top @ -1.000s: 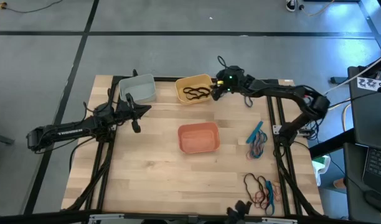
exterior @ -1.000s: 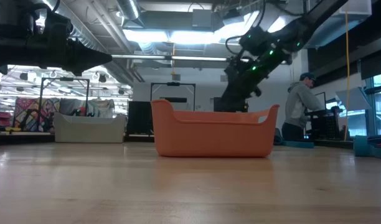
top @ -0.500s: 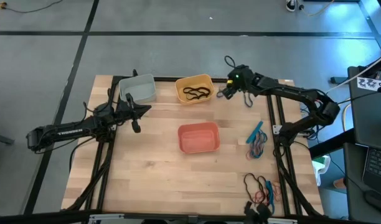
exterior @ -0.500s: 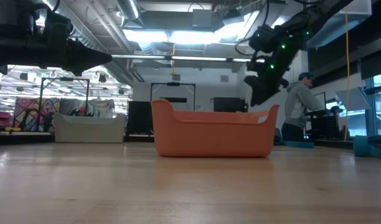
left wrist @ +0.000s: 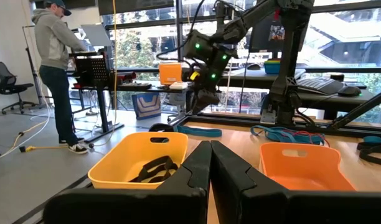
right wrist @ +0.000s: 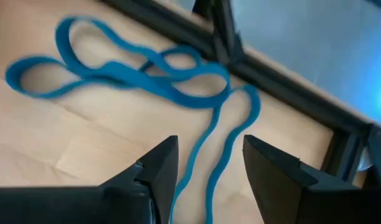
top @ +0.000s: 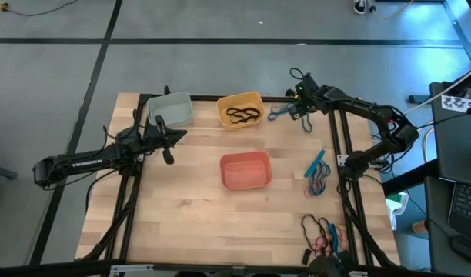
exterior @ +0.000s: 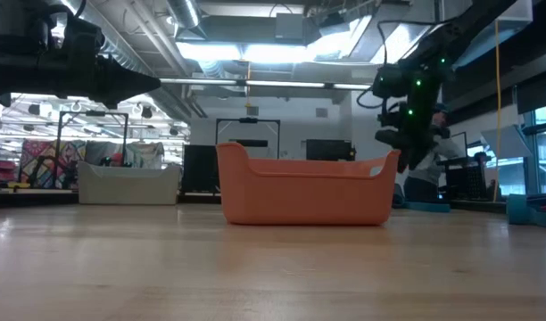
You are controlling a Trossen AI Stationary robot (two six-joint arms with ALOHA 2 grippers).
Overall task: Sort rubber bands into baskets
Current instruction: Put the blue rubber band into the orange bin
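The right gripper (top: 297, 104), jaws apart, was held over blue rubber bands (right wrist: 147, 74) by the table's (top: 197, 223) far right edge, beside the yellow basket (top: 240, 109). A strand should be straddled squarely, then pinched low against the wood. The left gripper (top: 168, 150) was kept shut near the grey basket (top: 171, 109). A person (left wrist: 53, 56) was seen standing beyond.

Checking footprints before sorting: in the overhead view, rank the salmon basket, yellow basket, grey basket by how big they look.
1. salmon basket
2. yellow basket and grey basket: they look alike, too close to rank.
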